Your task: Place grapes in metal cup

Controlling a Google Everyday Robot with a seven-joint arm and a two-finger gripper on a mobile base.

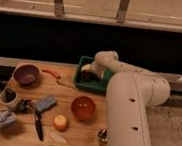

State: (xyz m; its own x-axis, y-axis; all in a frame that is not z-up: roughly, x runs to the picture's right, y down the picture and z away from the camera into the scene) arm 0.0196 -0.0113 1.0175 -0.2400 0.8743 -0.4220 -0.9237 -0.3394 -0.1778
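Observation:
The grapes (pixel 88 77) show as a small dark clump inside the green tray (pixel 98 87) at the back of the wooden table. My gripper (pixel 87 71) is lowered into the tray right over the grapes, at the end of the white arm that bends in from the right. Its jaws stand open, and the grapes still lie in the tray. The metal cup (pixel 103 135) is a small shiny thing at the table's front right, partly hidden behind my arm's thick white link.
An orange bowl (pixel 83 108) sits mid-table and a purple bowl (pixel 26 74) at back left beside a red pepper (pixel 51 73). A pale cup (pixel 8 96), blue sponge (pixel 45 103), black knife (pixel 38 124), orange fruit (pixel 60 122), banana (pixel 59 145) and blue cloth (pixel 0 119) fill the front left.

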